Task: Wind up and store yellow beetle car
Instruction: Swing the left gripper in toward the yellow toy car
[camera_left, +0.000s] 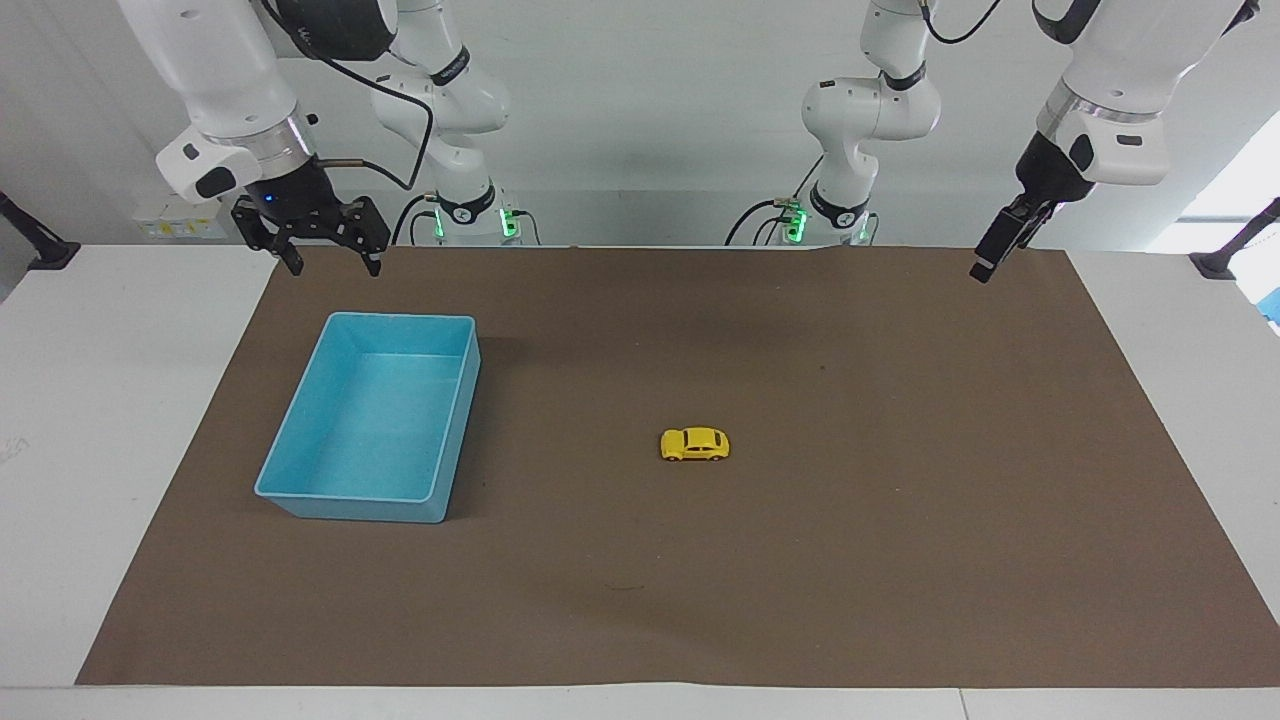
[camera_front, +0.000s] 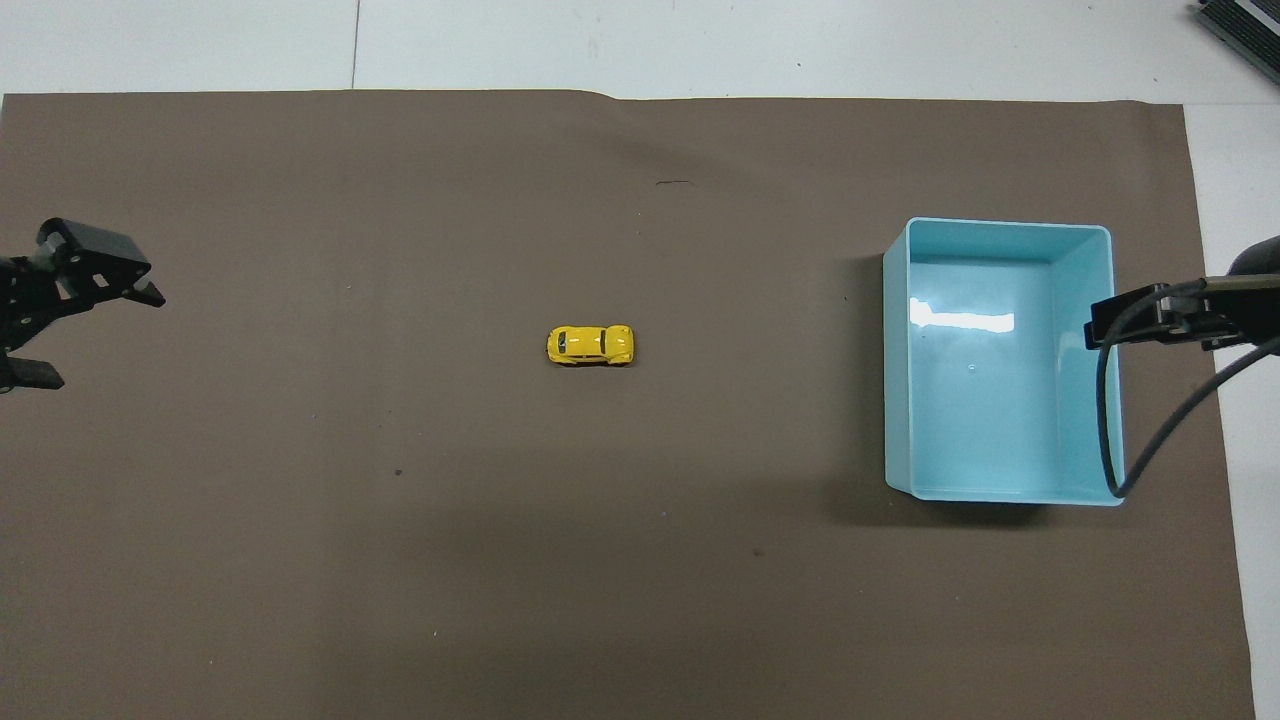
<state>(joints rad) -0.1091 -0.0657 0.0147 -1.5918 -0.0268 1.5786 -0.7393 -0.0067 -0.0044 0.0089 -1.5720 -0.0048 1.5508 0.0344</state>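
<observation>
Left fingers (camera_left: 985, 262) spread wide, empty, at upper right of the facing view. Right fingers (camera_left: 330, 262) also wide, empty, upper left, above the bin (camera_left: 300, 440). The car (camera_left: 695, 444) sits mid-frame on the mat (camera_left: 800, 560), apart from the bin.

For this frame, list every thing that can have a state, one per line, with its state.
yellow beetle car: on its wheels on the brown mat, free of both grippers, not in the bin.
blue bin: upright, open-topped, nothing in it, toward the right arm's end.
brown mat: spread flat on the table.
left gripper: open, holding nothing, raised over the mat's edge.
right gripper: open, holding nothing, waiting above the bin's near end.
</observation>
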